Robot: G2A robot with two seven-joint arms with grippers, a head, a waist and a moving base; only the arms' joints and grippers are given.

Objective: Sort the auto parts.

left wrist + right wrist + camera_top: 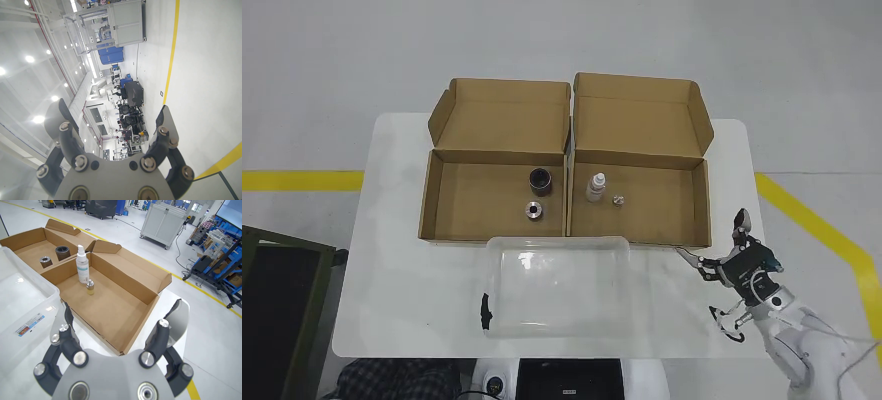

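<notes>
Top view: a white table (392,250) is seen with a clear tub (557,240) at its near edge, and all places are given from that tub. Just beside the tub's left wall a small black strip (484,310) is laid on the table; it may be rubber, but this cannot be made out. Behind the tub's left half the open left box (467,200) is set, its near wall just beside the tub's far rim. Two parts are stood upright in it: a metal ring (531,210) nearer the tub and a dark cylinder (541,180) just behind it, the two apart. Behind the tub's right half the right box (667,205) is placed, wall to wall with the left one. A spray bottle (596,186) is stood upright in its left part, with a small metal fitting (619,199) just to the bottle's right. Past the tub's far right corner the right gripper (712,240) is held over the table, its fingers spread wide with nothing between them. In the left wrist view the left gripper (113,106) is likewise seen spread and empty, turned towards the hall.
</notes>
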